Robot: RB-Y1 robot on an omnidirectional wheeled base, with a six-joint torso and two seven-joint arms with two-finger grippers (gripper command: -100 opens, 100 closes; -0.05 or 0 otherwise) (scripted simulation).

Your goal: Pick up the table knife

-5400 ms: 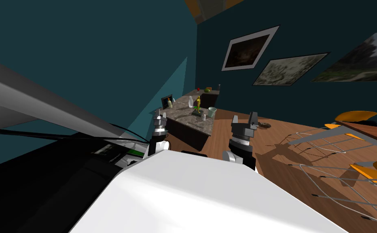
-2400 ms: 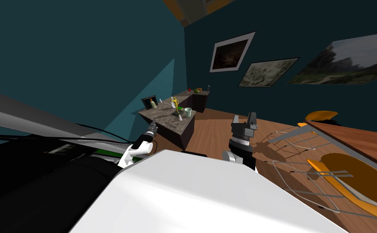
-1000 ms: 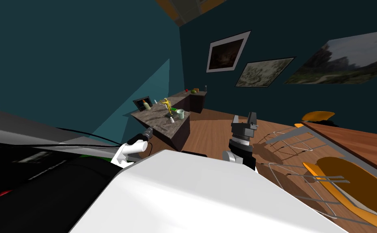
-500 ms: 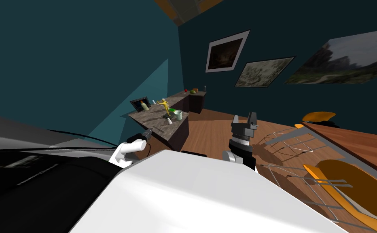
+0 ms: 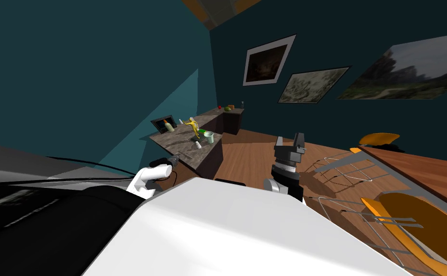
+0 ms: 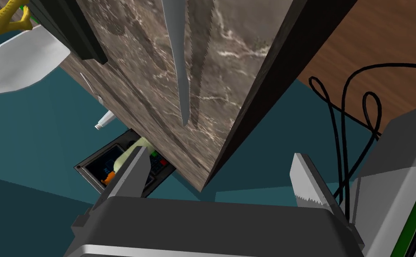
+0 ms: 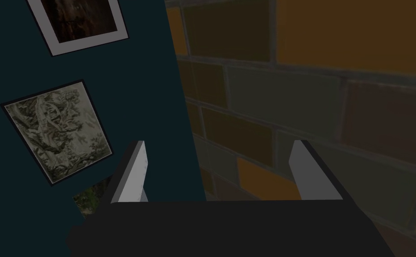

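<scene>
Dark-bodied right gripper (image 7: 218,143) held up close in, blades apart, prob just out of the way | left gripper (image 6: 218,154) further out, open, empty | table knife (image 6: 178,58) just ahead, flat on the marbled counter (image 6: 243,40), point toward it, untouched

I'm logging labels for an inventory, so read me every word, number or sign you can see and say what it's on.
No text can be read in these pictures.
framed screen at the counter end: coloured patches, no legible letters.
bottle in front of it: too small to tell any label.
wall pictures: painted scenes, no captions.
table knife: plain blade, no mark.
</scene>
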